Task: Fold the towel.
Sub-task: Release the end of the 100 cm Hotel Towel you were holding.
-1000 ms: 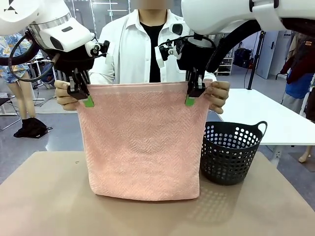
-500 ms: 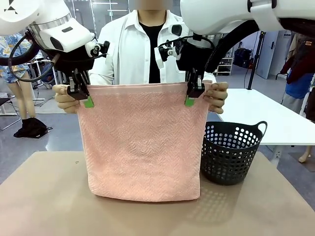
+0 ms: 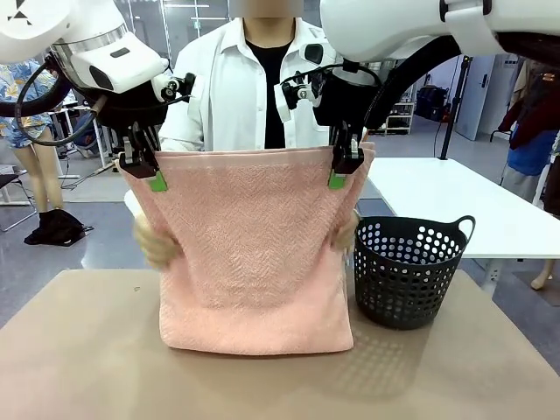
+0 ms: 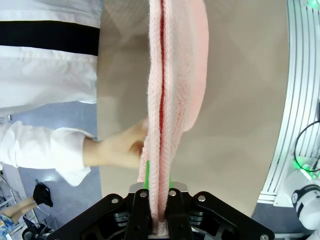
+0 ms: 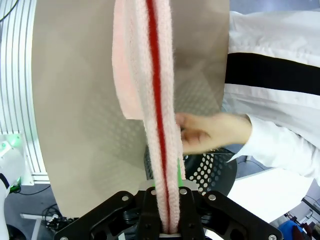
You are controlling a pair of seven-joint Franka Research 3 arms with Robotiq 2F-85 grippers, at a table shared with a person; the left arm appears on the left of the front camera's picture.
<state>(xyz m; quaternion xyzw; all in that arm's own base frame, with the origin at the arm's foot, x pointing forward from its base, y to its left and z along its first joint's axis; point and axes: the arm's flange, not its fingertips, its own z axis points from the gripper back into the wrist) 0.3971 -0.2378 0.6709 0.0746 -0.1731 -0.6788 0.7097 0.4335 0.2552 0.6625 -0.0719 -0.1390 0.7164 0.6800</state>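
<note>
Salmon-pink terry cloth, the towel (image 3: 254, 254) is hanging upright between the two arms, and its lower edge is reaching down to the tan worktop (image 3: 79, 350). The left end effector (image 3: 149, 175) is clamping the towel's top corner on its own side, fingers fully closed on the cloth with the green pads pressing it. The right end effector (image 3: 341, 171) is gripping the opposite top corner in the same way, so the upper edge is running nearly level between them.

In both wrist views the towel is showing as two layers pinched together between the fingers, with a red line running down the gap between the layers.

A person in a white shirt is standing behind the towel at the far side. One of the person's hands (image 3: 156, 245) is touching the side edge about halfway down below the left end effector, and the other hand (image 3: 346, 232) is doing likewise below the right one.

A black perforated basket (image 3: 411, 271) is sitting on the worktop just beside the towel's right edge.
</note>
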